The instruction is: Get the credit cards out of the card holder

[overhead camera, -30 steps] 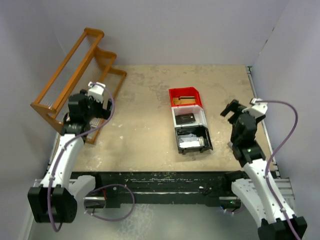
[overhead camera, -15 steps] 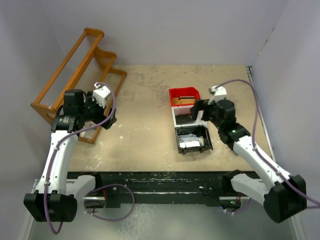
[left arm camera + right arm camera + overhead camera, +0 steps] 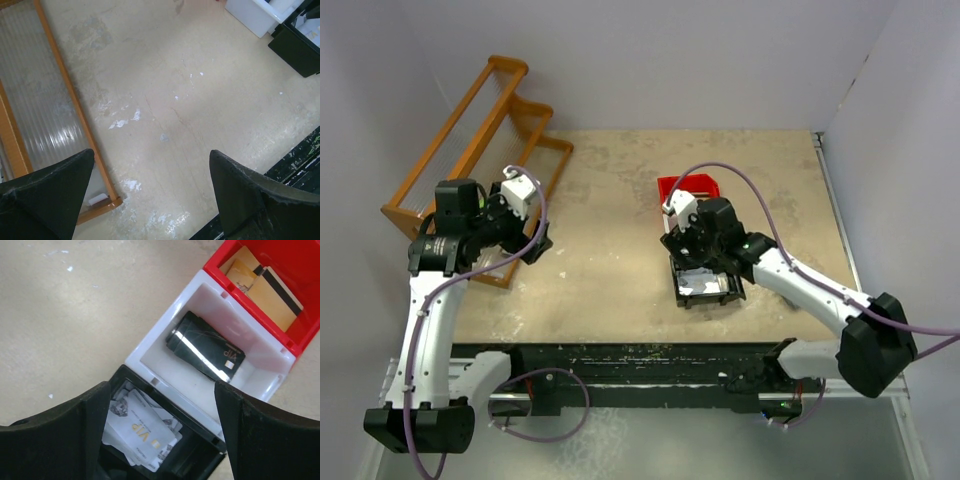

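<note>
Whitish credit cards lie, seemingly loose, in the black bin beneath the spread right pincer; left pincer spread too.

Top external: set high above and behind the arm bases, looking down on the whole tabletop. Left wrist: close over bare tabletop, tilted down past the left tool, sharing the wooden rack and black bin (a corner only) with the overhead. Right wrist: nearest, straight down into the red bin, white bin and black bin.
</note>
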Controlling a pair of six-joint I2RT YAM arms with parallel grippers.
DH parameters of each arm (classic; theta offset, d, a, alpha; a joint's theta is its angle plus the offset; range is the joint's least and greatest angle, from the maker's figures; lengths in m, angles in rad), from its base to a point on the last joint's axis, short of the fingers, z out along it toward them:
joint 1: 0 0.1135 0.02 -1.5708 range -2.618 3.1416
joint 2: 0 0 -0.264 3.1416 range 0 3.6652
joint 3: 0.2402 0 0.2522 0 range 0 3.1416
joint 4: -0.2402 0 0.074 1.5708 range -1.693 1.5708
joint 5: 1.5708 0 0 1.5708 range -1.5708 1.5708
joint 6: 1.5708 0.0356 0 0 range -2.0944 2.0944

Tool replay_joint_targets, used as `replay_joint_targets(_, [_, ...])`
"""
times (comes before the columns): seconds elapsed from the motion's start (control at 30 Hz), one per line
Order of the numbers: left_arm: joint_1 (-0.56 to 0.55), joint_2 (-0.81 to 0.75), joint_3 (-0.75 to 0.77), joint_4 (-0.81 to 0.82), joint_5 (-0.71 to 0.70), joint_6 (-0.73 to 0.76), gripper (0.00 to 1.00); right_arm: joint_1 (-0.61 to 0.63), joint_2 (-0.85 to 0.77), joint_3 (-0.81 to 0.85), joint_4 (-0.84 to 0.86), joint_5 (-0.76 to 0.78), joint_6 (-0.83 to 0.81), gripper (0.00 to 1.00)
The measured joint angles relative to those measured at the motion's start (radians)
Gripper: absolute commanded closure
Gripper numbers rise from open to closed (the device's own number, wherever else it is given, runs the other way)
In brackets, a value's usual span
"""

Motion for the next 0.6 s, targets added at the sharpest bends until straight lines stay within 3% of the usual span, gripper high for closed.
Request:
replay_joint_targets(0.17, [0.0,-0.009,0.012,-0.026,0.001,0.0,0.01,0.002,0.079,0.078,-0.084,0.063,-0.097,0.19])
replay_joint_targets(0.6, [0.0,0.008,0.11,-0.065,0.025,-0.004,0.01,0.018,0.157,0.082,-0.179,0.074,-0.207,0.28])
